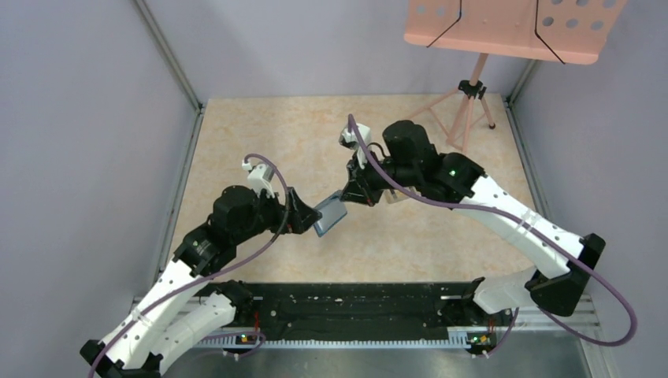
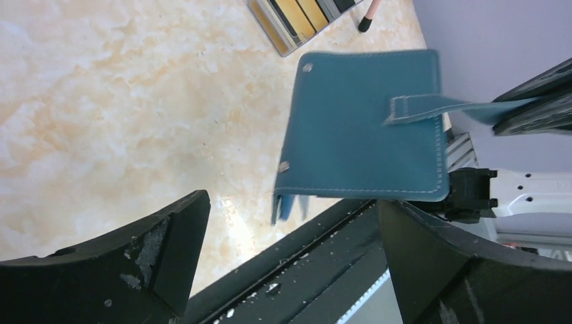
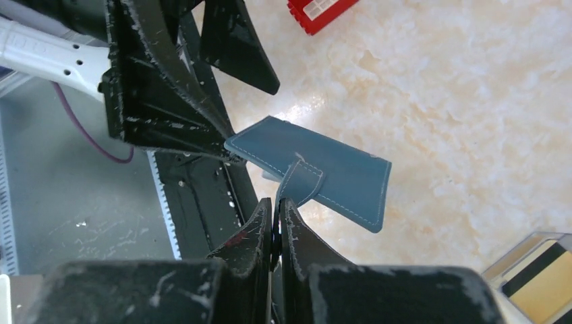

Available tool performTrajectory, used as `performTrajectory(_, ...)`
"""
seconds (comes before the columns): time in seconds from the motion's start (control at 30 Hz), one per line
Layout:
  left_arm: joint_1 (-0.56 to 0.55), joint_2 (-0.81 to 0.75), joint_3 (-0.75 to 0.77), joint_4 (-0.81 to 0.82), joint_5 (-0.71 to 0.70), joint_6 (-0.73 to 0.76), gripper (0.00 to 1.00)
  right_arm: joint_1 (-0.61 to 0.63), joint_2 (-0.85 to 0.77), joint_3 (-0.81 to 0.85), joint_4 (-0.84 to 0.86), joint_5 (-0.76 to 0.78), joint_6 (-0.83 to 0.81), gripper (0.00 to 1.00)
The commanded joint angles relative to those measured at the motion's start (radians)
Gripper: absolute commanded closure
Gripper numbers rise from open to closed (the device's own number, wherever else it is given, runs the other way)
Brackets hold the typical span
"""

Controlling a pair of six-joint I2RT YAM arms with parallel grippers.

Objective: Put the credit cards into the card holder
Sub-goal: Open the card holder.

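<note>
Teal and stitched, the holder (image 2: 357, 128) hangs in the air between the two grippers, above the near part of the table (image 2: 101, 101), its covers nearly together. The right gripper (image 3: 276, 206) has its fingers pinched tight on the strap (image 2: 432, 106), and that thin tab looks to carry the whole weight. The left gripper (image 1: 307, 214) stands with fingers spread wide either side of the holder's edge, gripping nothing; whether a fingertip brushes a corner I cannot tell. The holder looks light and soft, so hung by the strap it will likely swing and twist. A firmer hold would be across one cover, leaving the other free to fold open. The cards (image 2: 300, 17), thin, stiff and probably slick, lie apart in a clear box, best taken by an edge.
</note>
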Motion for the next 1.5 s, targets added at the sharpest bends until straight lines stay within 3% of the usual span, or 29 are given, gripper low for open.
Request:
performTrajectory(0.0,-0.003,-0.034,0.016,0.073,0.003,0.146,0.01,-0.028,-0.059,0.041,-0.008,-0.059,-0.116,1.00)
performTrajectory(0.3,-0.001,-0.013,0.025,0.187,0.259,0.359,0.02,-0.103,-0.031,0.119,-0.167,-0.318,-0.197,1.00)
performTrajectory(0.5,-0.002,0.096,0.021,0.339,0.447,0.285,0.10,-0.113,-0.008,0.133,-0.180,-0.353,-0.120,1.00)
performTrajectory(0.83,-0.003,0.212,0.030,0.358,0.434,0.156,0.24,-0.138,0.026,0.149,-0.132,-0.382,0.061,1.00)
performTrajectory(1.13,-0.008,0.043,-0.052,0.447,0.323,0.176,0.08,-0.163,0.054,0.157,-0.152,-0.278,0.167,1.00)
performTrajectory(1.47,-0.010,0.024,-0.090,0.472,0.356,0.184,0.10,-0.172,0.068,0.168,-0.143,-0.317,0.220,1.00)
